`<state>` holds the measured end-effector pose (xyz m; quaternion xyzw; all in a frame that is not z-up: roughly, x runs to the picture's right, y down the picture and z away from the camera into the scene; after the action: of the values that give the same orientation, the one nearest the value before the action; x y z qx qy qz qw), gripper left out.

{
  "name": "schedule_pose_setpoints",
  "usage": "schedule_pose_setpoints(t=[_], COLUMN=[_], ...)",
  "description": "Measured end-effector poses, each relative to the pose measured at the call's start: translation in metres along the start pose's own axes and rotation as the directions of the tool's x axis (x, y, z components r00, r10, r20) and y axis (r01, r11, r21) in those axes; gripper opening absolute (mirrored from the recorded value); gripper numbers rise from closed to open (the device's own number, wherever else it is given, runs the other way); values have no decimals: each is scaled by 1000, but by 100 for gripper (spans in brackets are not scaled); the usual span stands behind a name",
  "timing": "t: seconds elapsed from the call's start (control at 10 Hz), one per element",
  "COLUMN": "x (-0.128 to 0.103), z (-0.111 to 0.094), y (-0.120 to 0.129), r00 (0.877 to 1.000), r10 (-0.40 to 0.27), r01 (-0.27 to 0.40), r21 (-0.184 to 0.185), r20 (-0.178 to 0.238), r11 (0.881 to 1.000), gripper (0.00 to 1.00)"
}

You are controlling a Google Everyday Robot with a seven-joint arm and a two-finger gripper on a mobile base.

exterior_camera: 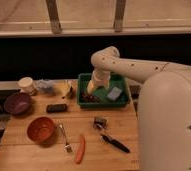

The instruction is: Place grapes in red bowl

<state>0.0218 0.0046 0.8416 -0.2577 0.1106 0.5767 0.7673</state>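
Note:
The grapes (90, 98) are a small dark red bunch lying in the left part of the green bin (103, 104) at the table's back. My gripper (92, 89) hangs down into that bin from the white arm, right above the grapes, and stands open with nothing in it. Whether it touches the bunch I cannot tell. The red bowl (40, 129) sits empty on the wooden table at the front left, well away from the gripper.
A blue block (114, 93) lies in the bin's right part. A purple bowl (17, 103), white cup (25, 84), banana (65, 89) and black bar (56, 107) are at the left. A fork (65, 138), carrot (80, 148) and black-handled tool (111, 141) lie in front. My white body fills the right.

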Motion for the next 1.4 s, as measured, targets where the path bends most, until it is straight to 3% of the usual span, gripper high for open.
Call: schedule_pose_setpoints(t=[0.6, 1.1, 1.4], x=[-17, -16, -20], z=[23, 55, 90], y=[2, 0, 4], r00=[998, 997, 995], r10=[-58, -68, -70], r01=[58, 63, 57], r21=[-35, -112, -168], r20=[-12, -42, -68], r11=[998, 992, 984], gripper=[64, 64, 64])
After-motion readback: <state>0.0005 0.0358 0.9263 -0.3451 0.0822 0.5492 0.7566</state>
